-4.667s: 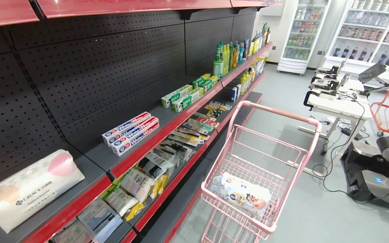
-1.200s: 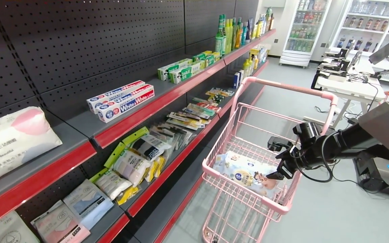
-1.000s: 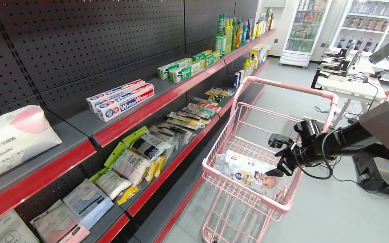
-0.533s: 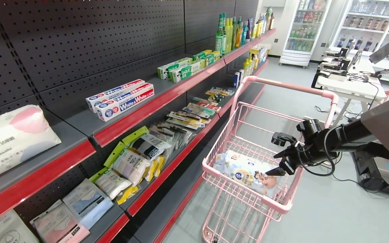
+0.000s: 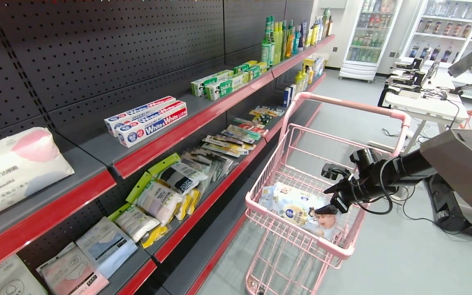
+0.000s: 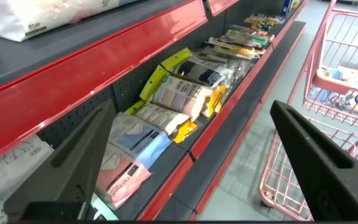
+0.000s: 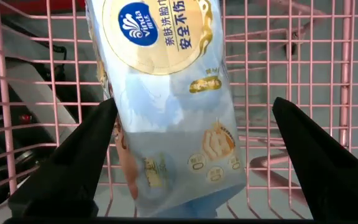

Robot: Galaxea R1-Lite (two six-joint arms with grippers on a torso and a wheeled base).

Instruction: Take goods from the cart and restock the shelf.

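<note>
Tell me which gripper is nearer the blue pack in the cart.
Right. The right gripper hangs open just above the blue pack inside the cart; the left gripper is over by the shelf, outside the cart.

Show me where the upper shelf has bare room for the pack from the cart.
Two bare patches on the upper shelf: between the white tissue pack and the blue toothpaste boxes, and between those boxes and the green boxes. The lower shelf is crowded with packets.
</note>
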